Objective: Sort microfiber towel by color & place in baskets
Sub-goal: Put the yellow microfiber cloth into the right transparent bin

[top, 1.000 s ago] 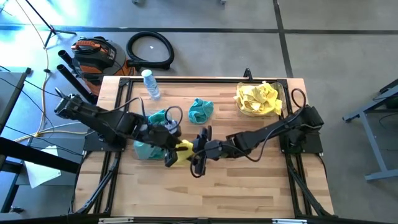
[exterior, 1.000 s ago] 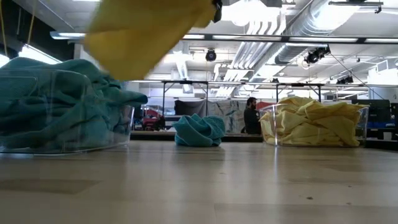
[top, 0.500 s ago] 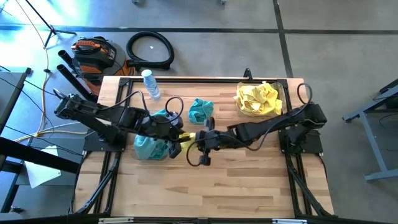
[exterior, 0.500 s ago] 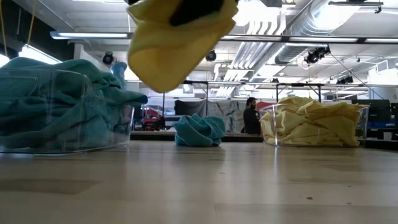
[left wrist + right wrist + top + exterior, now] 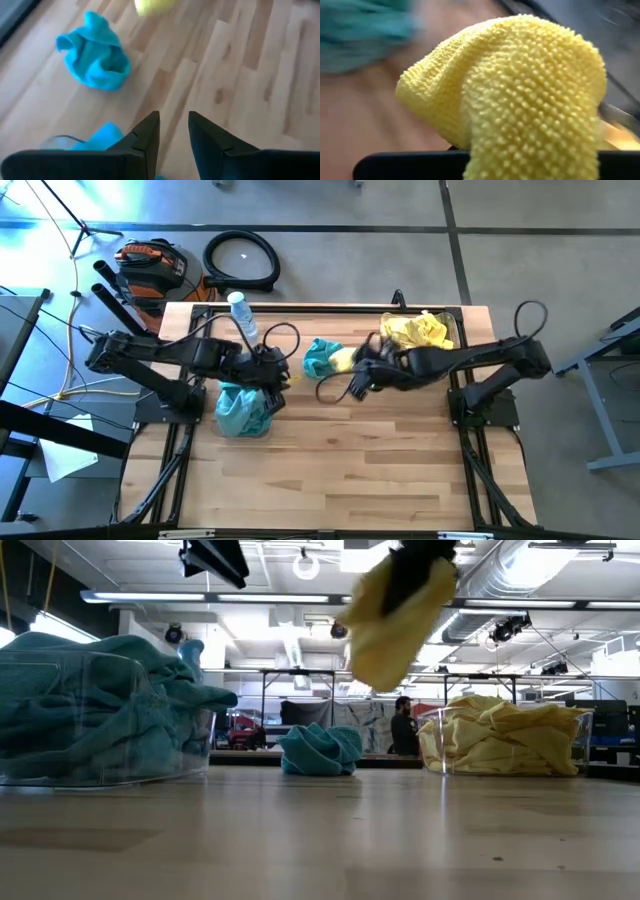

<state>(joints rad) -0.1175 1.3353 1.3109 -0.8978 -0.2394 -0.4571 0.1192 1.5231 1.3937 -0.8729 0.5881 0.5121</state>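
High view: two baskets (image 5: 243,412), one loose teal towel (image 5: 319,357).

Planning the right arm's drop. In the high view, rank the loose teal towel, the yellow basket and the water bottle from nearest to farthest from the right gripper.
From the right gripper:
1. Loose teal towel, just left of it.
2. Yellow basket, behind, to the right.
3. Water bottle, at the far left edge.

Clear water bottle (image 5: 241,315) lies near table's (image 5: 350,480) far left corner. Beyond table on floor: black coiled hose (image 5: 241,260), orange-black device (image 5: 150,268). Person (image 5: 403,727) stands in room behind.
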